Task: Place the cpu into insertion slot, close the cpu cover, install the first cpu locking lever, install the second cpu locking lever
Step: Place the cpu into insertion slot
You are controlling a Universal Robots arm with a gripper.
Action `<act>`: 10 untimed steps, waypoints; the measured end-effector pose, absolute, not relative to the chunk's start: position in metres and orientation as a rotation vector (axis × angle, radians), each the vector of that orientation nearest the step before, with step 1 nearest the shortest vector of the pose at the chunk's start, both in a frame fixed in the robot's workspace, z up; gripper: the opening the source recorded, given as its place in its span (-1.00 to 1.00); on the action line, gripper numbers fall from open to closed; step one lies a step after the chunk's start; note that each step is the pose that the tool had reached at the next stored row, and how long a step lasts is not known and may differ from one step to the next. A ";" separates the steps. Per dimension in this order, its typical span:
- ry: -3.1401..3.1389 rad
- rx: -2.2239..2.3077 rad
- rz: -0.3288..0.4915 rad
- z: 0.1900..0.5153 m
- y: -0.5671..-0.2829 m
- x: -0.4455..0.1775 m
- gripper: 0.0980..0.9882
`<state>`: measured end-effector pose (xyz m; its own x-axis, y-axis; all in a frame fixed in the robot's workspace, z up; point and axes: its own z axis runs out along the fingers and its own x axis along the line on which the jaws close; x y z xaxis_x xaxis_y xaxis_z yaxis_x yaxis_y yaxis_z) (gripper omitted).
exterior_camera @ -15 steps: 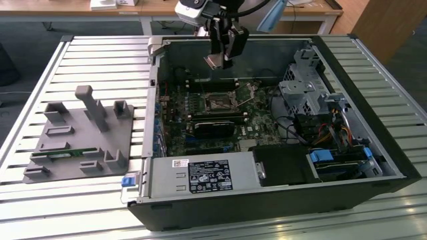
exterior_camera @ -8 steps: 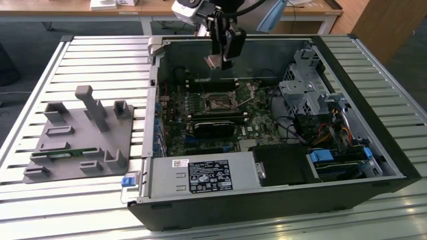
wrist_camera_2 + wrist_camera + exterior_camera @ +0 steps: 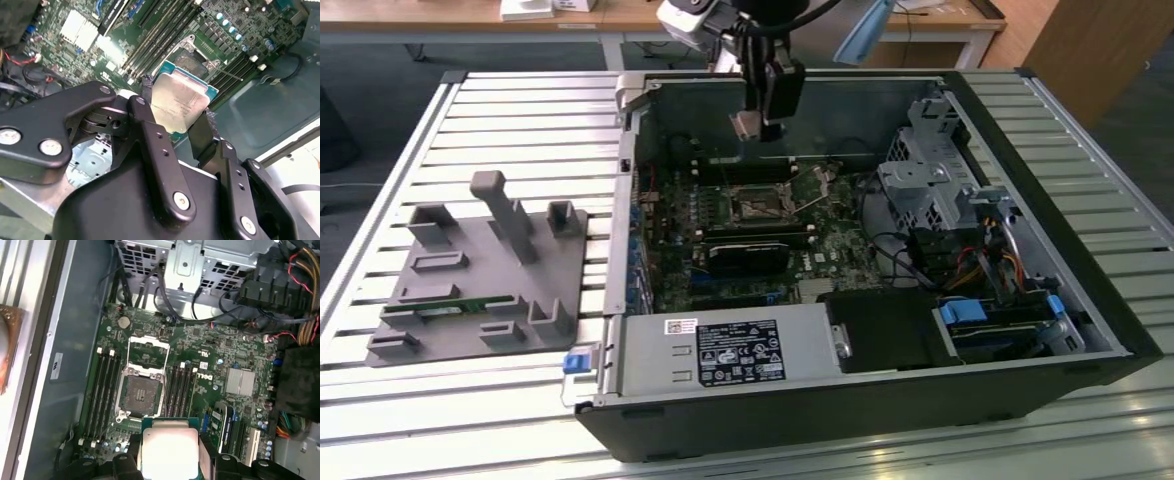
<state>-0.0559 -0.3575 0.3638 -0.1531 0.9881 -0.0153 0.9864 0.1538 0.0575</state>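
My gripper (image 3: pixel 755 128) hangs over the open computer case, shut on the cpu (image 3: pixel 744 124), a flat square chip with a silvery top. In both wrist views the black fingers (image 3: pixel 147 107) clamp two opposite edges of the cpu (image 3: pixel 179 102) (image 3: pixel 169 449). The insertion slot (image 3: pixel 139 392) (image 3: pixel 757 207) lies bare on the green board, well below the chip. The cpu cover (image 3: pixel 148 350), a shiny metal frame, is swung open beside the socket. A thin locking lever (image 3: pixel 227 75) stands up next to the slot.
Memory slots (image 3: pixel 102 390) flank the socket. A black graphics card (image 3: pixel 747 250) sits in front of it, a drive cage (image 3: pixel 923 180) at the exterior view's right, a power supply (image 3: pixel 720 355) at the front. A grey fixture (image 3: pixel 474 275) stands outside the case.
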 end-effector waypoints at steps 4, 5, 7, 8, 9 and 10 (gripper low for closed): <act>2.313 2.047 0.045 0.361 -0.357 -0.055 -0.01; 2.307 2.053 0.044 0.360 -0.357 -0.055 -0.01; 2.301 2.060 0.043 0.358 -0.355 -0.054 -0.01; 2.300 2.063 0.043 0.357 -0.354 -0.054 -0.01; 2.296 2.067 0.042 0.355 -0.353 -0.053 -0.01; 2.292 2.072 0.042 0.354 -0.352 -0.053 -0.01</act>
